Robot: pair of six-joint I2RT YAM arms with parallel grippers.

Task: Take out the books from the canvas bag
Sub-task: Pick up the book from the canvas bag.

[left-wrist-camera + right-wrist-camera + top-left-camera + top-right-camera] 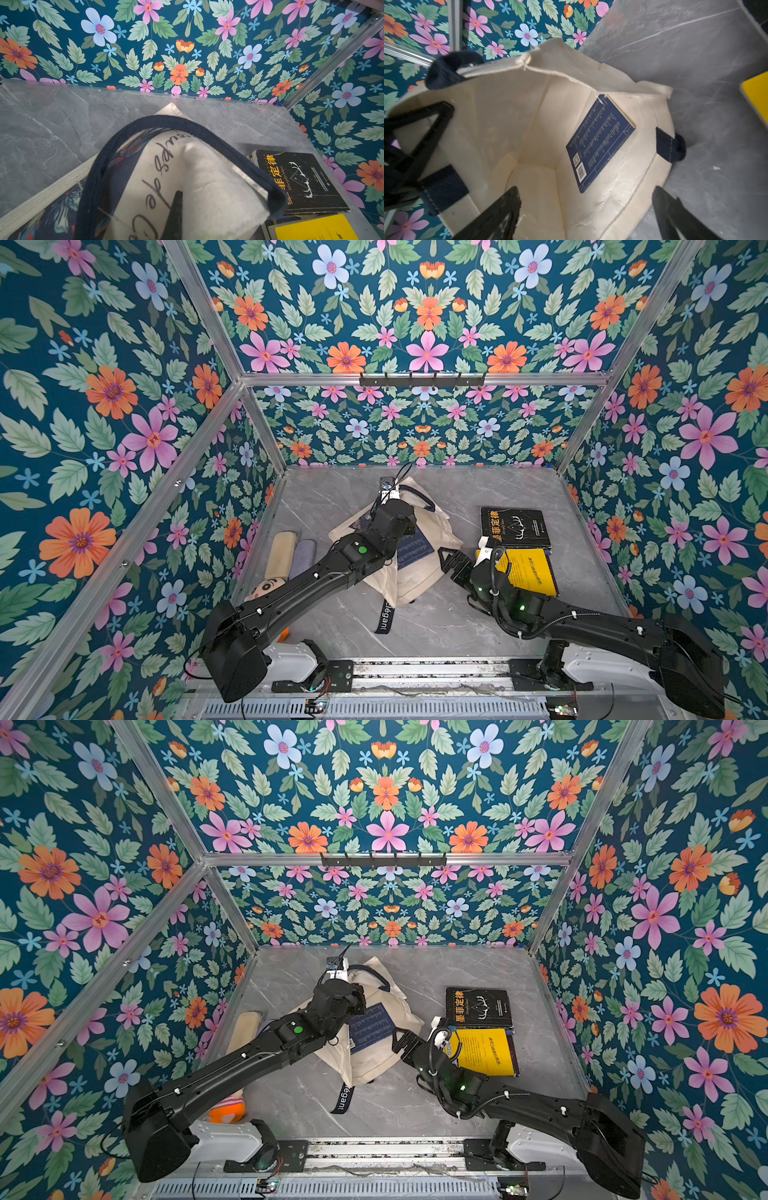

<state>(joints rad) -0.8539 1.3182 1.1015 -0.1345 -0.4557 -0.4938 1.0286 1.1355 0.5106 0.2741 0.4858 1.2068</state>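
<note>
My left tool (176,207) pinches canvas bag (419,572) cloth, lifting it so mouth gapes. My right tool (448,561), spread wide, faces mouth to reach blue book (600,143) lying inside. Already out on worktop (436,614): black book (515,526), yellow book (532,572).

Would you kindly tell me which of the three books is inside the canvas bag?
The dark blue book, lying inside the canvas bag; the black book and yellow book lie outside on the table.
</note>
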